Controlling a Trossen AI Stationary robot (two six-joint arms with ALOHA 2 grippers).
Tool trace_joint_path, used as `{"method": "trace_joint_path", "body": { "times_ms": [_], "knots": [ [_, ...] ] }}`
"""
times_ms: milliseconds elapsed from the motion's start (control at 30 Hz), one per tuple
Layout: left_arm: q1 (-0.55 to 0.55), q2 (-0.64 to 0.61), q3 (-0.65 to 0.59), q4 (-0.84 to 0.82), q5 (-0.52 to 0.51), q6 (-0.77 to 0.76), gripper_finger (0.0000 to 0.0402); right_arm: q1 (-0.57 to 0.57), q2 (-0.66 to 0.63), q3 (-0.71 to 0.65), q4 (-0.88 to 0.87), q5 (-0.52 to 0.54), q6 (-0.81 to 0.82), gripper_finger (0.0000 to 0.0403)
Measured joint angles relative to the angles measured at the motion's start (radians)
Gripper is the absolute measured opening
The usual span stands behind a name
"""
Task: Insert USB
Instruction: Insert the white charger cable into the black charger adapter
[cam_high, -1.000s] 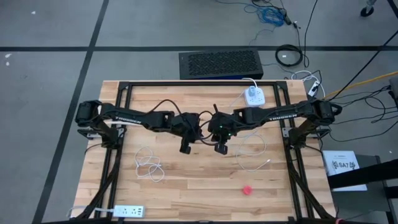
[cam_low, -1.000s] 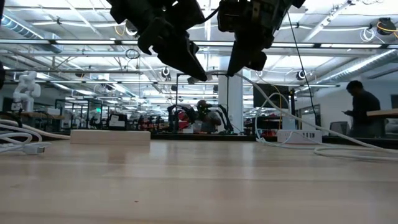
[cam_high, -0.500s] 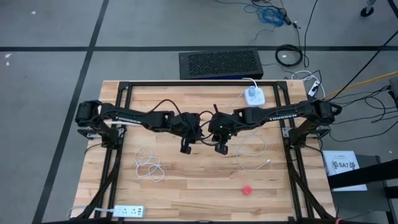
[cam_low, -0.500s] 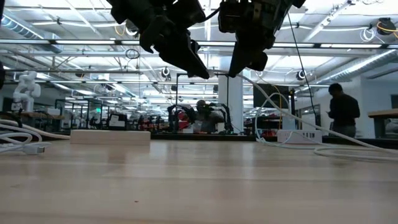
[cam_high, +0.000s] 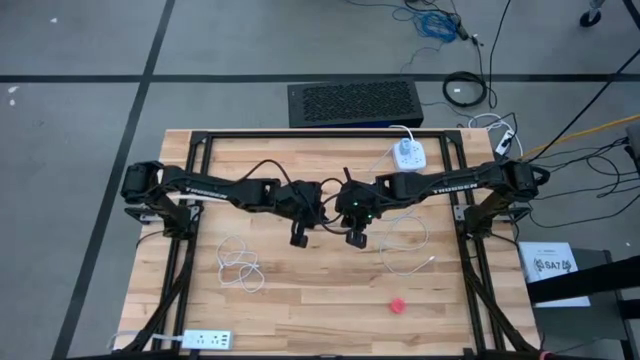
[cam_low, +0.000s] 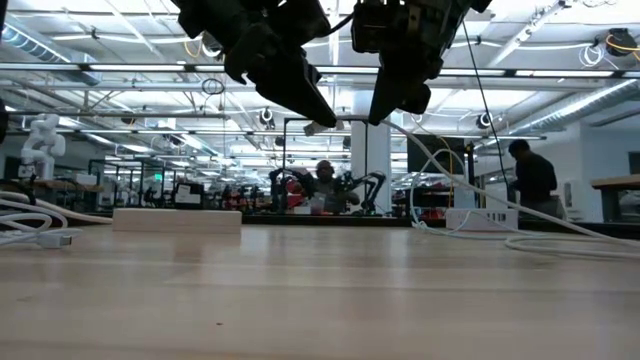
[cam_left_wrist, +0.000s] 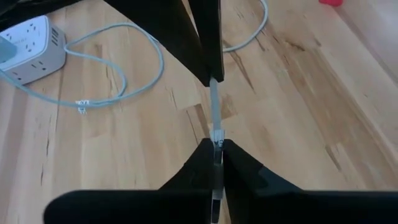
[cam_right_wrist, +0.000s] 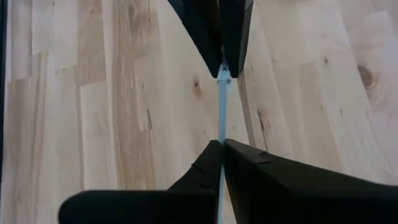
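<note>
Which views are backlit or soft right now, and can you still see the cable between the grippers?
Low view: ceiling lights behind turn both grippers into silhouettes, and the near table is soft. High view: even light, arms dark, cable hard to see. Left wrist view: sharp; the left gripper and the right gripper each pinch the pale cable. Right wrist view: cable clear against the wood.

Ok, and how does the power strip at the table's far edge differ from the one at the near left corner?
Shape: the far power strip is a compact, squarish block, while the near power strip is a long, flat bar.
Place: the far power strip sits by the right arm's side of the table, while the near power strip lies along the front edge on the left arm's side.
Both are white and lie flat on the wood, away from both arms.
</note>
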Motion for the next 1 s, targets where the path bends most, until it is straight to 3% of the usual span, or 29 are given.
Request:
{"method": "trace_joint_path", "body": {
  "times_ms": [300,667,800,1000],
  "knots": [
    [0.067,-0.025,-0.069,0.123,0.004,-0.086,0.0019,-0.002,-0.004,0.000,0.000,0.014,-0.042,0.0046],
    [0.147,-0.314,-0.466,0.565,-0.008,-0.224,0.0019,0.002,-0.140,0.000,-0.010,0.137,-0.088,0.0122],
    [0.170,-0.450,-0.610,0.648,-0.008,-0.255,0.0019,0.015,-0.163,-0.014,0.068,0.217,-0.099,0.0123],
    [0.212,-0.630,-0.786,0.672,-0.009,-0.265,0.0019,0.032,-0.088,-0.099,0.278,0.207,-0.138,0.0082]
  ]
}}
